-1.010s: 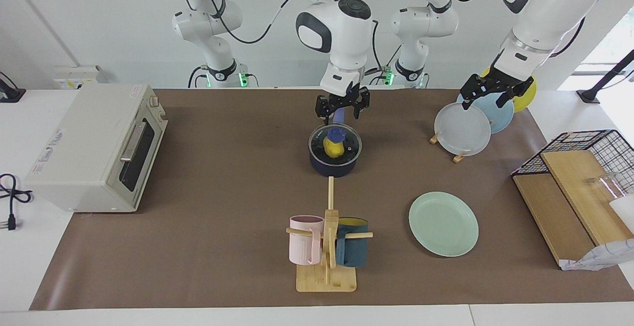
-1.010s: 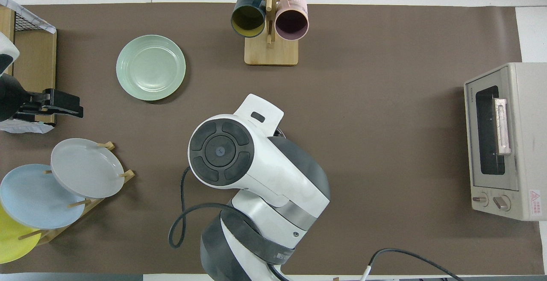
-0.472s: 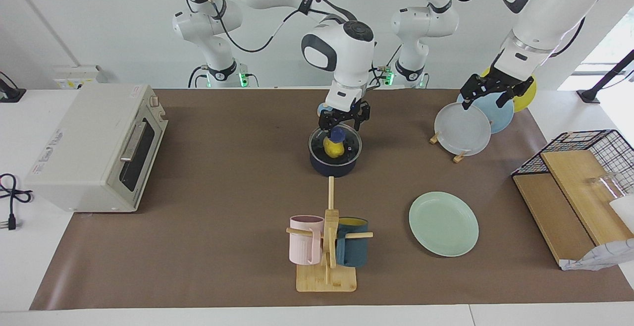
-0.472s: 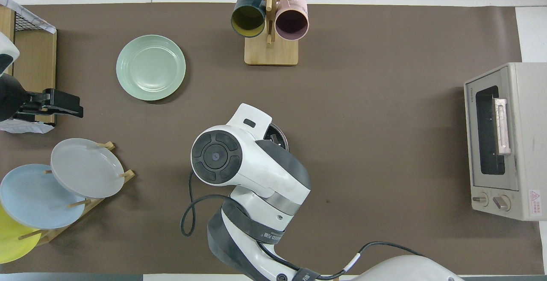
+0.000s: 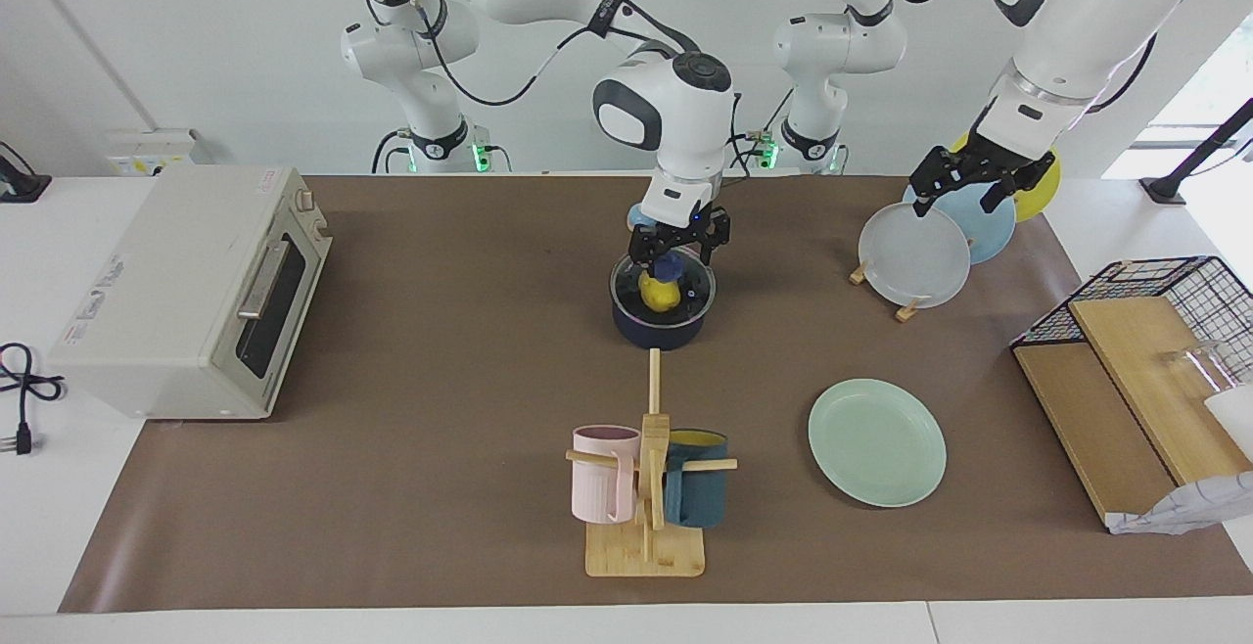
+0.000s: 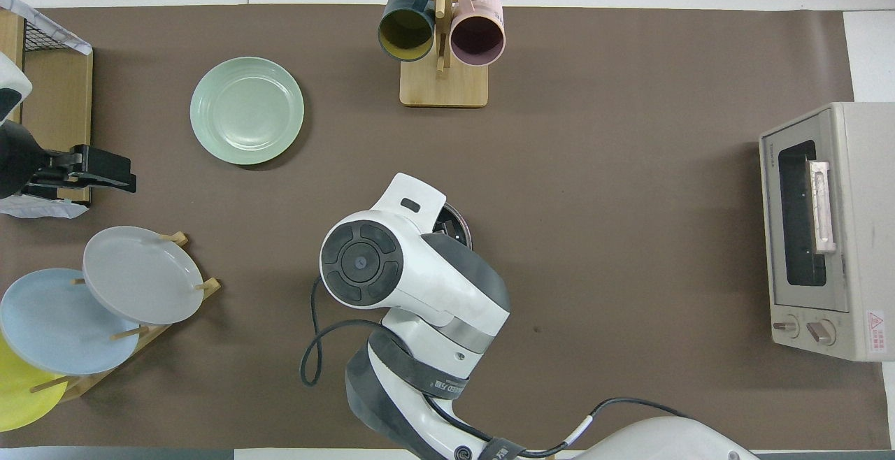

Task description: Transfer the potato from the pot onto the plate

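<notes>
Potato still in pot

Potato sits under glass lid in pot. Right gripper spread around lid knob, contact uncertain. Left gripper waits, spread, over plate rack. Plate bare; lid removal and transfer remain.
</notes>
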`<state>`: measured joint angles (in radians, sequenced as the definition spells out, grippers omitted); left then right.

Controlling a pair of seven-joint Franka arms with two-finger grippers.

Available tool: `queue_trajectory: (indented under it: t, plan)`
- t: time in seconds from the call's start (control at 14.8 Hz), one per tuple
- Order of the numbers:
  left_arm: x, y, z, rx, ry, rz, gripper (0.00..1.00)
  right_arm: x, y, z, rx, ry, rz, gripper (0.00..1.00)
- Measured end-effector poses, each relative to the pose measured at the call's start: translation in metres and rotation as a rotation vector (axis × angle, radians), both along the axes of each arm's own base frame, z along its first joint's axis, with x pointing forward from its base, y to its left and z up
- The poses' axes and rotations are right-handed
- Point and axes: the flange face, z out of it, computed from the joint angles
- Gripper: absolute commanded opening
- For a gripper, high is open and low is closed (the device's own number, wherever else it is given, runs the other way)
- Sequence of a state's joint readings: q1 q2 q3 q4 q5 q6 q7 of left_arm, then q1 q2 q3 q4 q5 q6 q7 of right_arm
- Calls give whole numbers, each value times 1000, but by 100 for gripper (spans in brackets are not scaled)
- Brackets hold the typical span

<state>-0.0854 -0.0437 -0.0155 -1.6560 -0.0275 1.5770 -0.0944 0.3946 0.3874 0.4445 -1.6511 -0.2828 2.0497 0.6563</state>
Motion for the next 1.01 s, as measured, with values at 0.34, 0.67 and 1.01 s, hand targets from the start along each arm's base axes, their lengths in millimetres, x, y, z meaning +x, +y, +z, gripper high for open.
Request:
queue_trajectory:
  t: [0.34,0.67,1.01]
  plan:
    - [0,0,0,0,0,0,100,1,-3,-3,-3,3,-4,89]
    - [0,0,0,0,0,0,100,3,-5,-4,-23,-24,12,99]
    - [-3,-3,4,0,-5,-6,100,1,-5,-9,-26,-20,15,84]
